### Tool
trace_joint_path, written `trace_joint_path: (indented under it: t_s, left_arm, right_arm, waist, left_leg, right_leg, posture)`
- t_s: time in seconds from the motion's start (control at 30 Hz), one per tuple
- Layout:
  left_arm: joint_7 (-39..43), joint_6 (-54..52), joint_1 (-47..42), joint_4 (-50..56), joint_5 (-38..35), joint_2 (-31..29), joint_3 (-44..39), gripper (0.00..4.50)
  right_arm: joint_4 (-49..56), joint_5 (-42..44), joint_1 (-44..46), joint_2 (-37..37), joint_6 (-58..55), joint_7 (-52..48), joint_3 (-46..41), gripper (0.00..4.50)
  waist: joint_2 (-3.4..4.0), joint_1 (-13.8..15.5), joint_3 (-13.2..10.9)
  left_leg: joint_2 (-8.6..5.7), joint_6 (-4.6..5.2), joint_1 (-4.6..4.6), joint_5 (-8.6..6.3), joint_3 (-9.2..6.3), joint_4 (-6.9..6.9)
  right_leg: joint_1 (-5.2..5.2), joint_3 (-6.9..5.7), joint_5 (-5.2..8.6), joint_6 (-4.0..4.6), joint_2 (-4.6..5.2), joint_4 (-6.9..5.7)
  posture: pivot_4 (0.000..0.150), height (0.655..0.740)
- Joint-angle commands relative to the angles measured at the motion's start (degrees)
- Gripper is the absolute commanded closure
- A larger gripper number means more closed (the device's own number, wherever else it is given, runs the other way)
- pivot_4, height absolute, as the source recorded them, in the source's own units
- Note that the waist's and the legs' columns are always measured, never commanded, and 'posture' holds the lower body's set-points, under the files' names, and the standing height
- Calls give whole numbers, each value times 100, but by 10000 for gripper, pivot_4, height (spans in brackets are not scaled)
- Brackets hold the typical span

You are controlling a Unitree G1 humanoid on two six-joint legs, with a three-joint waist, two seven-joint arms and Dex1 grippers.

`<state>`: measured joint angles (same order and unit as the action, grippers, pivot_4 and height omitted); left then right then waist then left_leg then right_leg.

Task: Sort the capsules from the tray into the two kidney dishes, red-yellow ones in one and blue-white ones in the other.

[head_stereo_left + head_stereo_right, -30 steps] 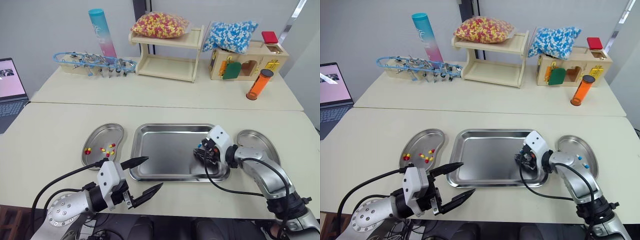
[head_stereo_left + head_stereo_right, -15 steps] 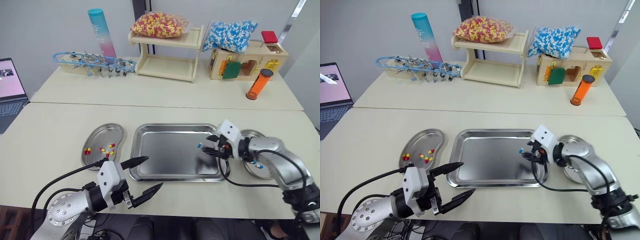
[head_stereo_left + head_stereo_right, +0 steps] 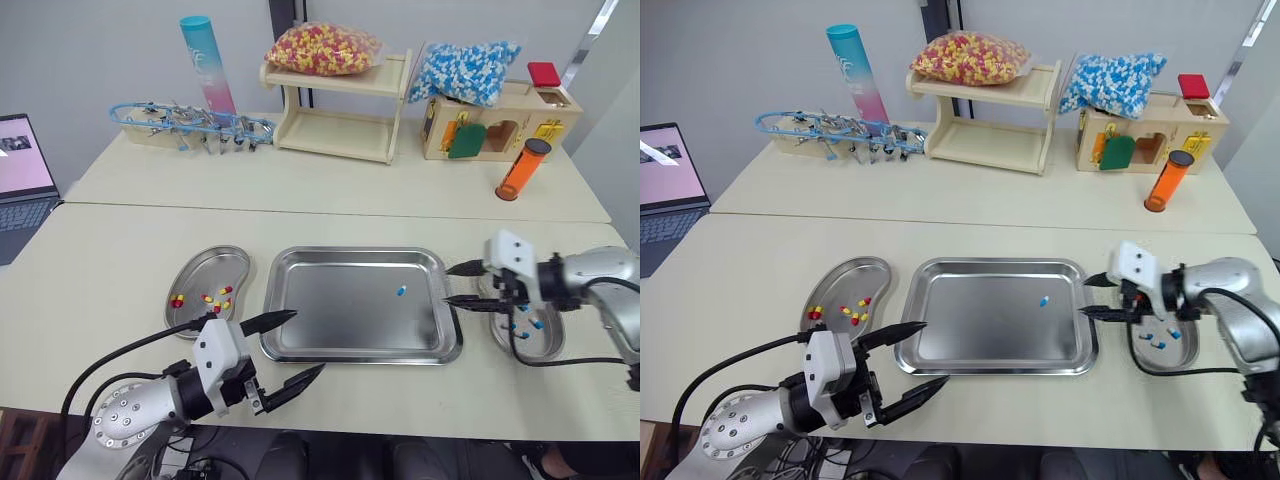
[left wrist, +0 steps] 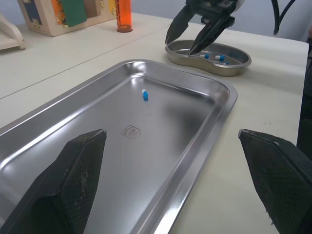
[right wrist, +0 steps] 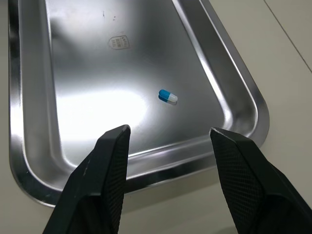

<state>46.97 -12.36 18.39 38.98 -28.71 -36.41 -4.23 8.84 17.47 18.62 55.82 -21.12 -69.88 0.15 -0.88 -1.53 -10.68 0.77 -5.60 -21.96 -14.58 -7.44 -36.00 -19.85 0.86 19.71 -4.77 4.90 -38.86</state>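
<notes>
This looks like a robotics test lab, not a home or a clinic. Two plain cream tables [image 3: 330, 200] stand pushed together before a bare grey wall [image 3: 90, 50]. Staged props line the far table: a blue hanger with metal clips at eleven o'clock, a wooden shelf [image 3: 335, 125] at twelve bearing a bag of red-yellow capsules [image 3: 322, 50], and a wooden latch box [image 3: 505, 125] at one. An open laptop [image 3: 22, 170] sits at nine. On the near table, kidney dishes [image 3: 205, 270] flank a steel tray [image 3: 340, 300].

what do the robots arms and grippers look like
The left arm and right arm are rounded silver-grey shells, the left with a ring of bolts. The left gripper and right gripper each have a white block body and two black pointed fingers with crosshatched pads. Black cables loop alongside.
</notes>
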Motion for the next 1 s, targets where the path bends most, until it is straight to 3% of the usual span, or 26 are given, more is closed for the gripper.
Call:
trace_joint_path:
  t_s: [0.03, 0.3, 0.6, 0.7, 0.8, 1.0]
  left_arm:
    - [72, -67, -39, 59, -168, -61, -56, 0]
    - [139, -161, -146, -158, -228, -86, -209, 0]
    - [194, -37, -236, -352, -135, -83, -294, 0]
    - [191, -63, -225, -380, -154, -94, -336, 0]
    - [189, -101, -226, -373, -194, -109, -359, 0]
    - [147, -186, -259, -328, -224, -122, -413, 0]
  right_arm:
    - [463, 326, -434, 144, -34, 111, -798, 16756]
    - [1313, 769, -2352, -31, -56, 212, -2747, 16756]
    - [1335, 748, -3515, 40, 124, -105, -3573, 16756]
    - [1184, 767, -3582, 115, 44, -169, -3651, 11016]
    - [1055, 814, -3524, 214, -3, -243, -3626, 730]
    - [728, 846, -3058, 486, 24, -375, -3266, 268]
  waist:
    - [0, -3, 0]
    - [0, 2, 0]
    - [0, -17, 0]
    - [0, -18, 0]
    - [0, -19, 0]
    - [0, -24, 0]
  left_leg:
    - [0, 0, 1, 0, 0, 0]
    - [0, 0, 1, 0, 1, 0]
    - [0, 0, 17, 0, 4, -1]
    - [0, 0, 16, 0, 5, -1]
    - [0, 0, 17, 0, 5, -1]
    - [0, 0, 17, 0, 5, -1]
  right_leg:
    - [0, 0, 0, 0, 0, -1]
    - [5, 0, 0, 0, 0, 1]
    - [21, 2, 0, -1, 0, 0]
    - [22, 2, 0, -1, 0, 3]
    - [22, 2, 0, -1, 0, 3]
    - [23, 2, 0, -1, 0, 3]
  posture:
    - [1500, 7400]
    - [1500, 7400]
    - [1500, 7400]
    - [1500, 7400]
    - [1500, 7400]
    - [1500, 7400]
